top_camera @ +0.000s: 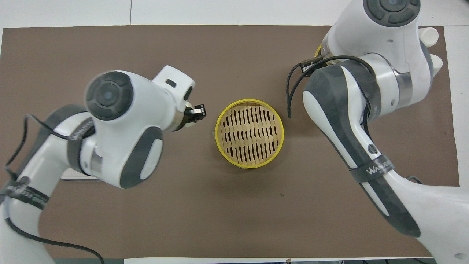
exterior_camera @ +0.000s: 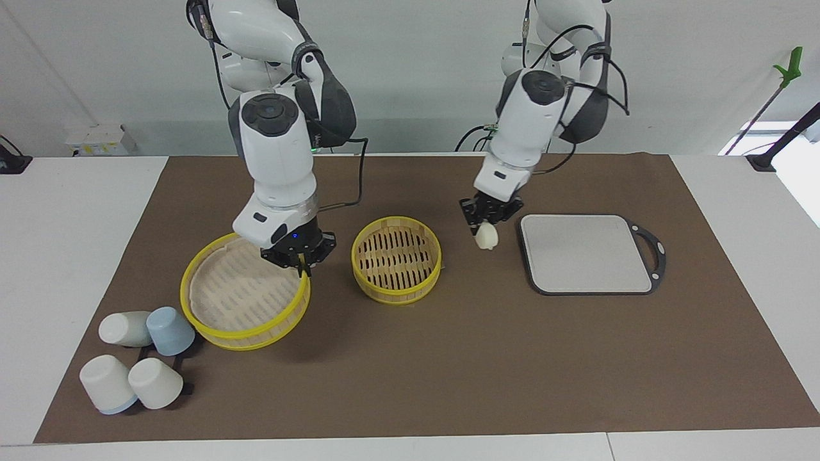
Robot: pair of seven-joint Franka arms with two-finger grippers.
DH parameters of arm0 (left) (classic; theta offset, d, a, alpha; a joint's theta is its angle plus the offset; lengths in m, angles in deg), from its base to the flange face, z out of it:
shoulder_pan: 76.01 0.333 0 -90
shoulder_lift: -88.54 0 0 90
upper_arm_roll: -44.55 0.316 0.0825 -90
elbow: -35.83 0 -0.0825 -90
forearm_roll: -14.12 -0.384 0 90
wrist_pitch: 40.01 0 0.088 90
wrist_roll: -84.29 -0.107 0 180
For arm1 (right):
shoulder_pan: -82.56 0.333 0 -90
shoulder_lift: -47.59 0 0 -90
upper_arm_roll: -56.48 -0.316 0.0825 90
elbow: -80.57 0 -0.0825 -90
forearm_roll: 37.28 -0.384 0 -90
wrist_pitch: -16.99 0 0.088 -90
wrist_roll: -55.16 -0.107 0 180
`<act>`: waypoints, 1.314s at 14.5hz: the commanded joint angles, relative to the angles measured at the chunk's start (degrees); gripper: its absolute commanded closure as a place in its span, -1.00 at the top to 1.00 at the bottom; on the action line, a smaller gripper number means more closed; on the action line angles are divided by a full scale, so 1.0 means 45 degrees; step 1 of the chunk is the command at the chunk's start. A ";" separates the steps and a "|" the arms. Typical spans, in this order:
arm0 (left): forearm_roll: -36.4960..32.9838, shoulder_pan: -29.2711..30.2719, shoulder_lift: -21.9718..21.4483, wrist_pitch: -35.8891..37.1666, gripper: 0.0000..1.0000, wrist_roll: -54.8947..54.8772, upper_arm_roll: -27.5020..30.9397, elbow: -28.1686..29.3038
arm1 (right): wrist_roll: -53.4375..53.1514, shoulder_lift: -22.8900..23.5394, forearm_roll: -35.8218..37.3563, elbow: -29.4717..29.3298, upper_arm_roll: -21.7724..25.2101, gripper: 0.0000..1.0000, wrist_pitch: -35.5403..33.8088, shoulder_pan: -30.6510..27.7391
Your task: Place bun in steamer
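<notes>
Bun [exterior_camera: 486, 237] clamped in left claw [exterior_camera: 485, 225], up in the air between grey board [exterior_camera: 586, 253] and open steamer tier [exterior_camera: 396, 259]. Upper steamer tier [exterior_camera: 243, 301] gripped by its rim in right claw [exterior_camera: 296, 263], held high above the table [exterior_camera: 410, 358], beside the cups [exterior_camera: 138, 358].

Slatted wood steamer [exterior_camera: 396, 259], matt mat [exterior_camera: 448, 358]
</notes>
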 commanded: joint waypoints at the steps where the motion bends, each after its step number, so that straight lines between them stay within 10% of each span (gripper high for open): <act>1: 0.0029 -0.1328 0.0838 -0.1196 -0.43 0.0446 0.0283 -0.0107 | 0.1300 -0.0276 -0.0445 0.0311 -0.0158 -1.00 -0.0116 -0.0775; 12: -0.0108 -0.3107 0.2928 -0.3813 -0.40 0.1616 0.0322 0.0243 | 0.1871 -0.0510 -0.1343 0.0936 -0.0158 -1.00 -0.0038 -0.1383; 16: -0.0108 -0.3265 0.2889 -0.3934 1.00 0.2067 0.0341 0.0382 | 0.1852 -0.0530 -0.1383 0.0956 -0.0158 -1.00 0.0001 -0.1403; 19: -0.0108 -0.3129 0.2676 -0.3565 1.00 0.2067 0.0341 0.0402 | 0.1852 -0.0530 -0.1422 0.0975 -0.0158 -1.00 0.0001 -0.1422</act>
